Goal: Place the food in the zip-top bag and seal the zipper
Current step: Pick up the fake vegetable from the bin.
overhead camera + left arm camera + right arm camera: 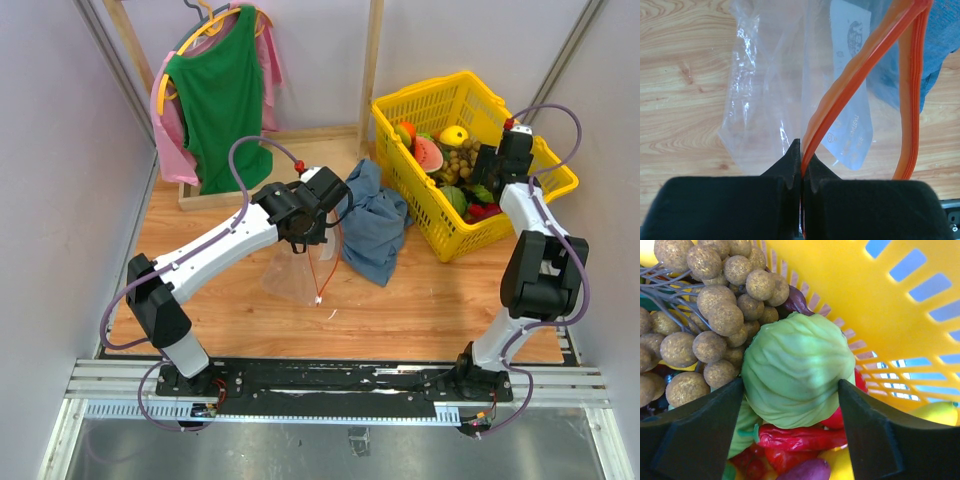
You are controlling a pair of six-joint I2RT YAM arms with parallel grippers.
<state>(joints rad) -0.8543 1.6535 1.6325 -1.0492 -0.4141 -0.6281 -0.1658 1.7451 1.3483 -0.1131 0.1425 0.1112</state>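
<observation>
The right tool [790,386] straddles the cabbage [795,365] with little slack: a brown berry cluster [710,315] crowds one finger, the basket [850,285] wall stands beyond the other (chili [800,437] beneath). Open bench [430,300] lies nearward of the blue cloth [375,225] beside the zip-top bag [292,278].

wooden counter [420,300], light grain, evenly lit. pale lilac walls [60,150] at left, rear and right. timber rack [372,60] at the rear, carrying a green garment [220,100] over a pink garment [165,140]. aluminium rail [330,395] along the near edge.

The zip-top bag [295,280] rests on the tabletop [420,300], the cloth [380,225] just right of it, the basket [452,238] farther right, cabbage [797,370] inside.
</observation>
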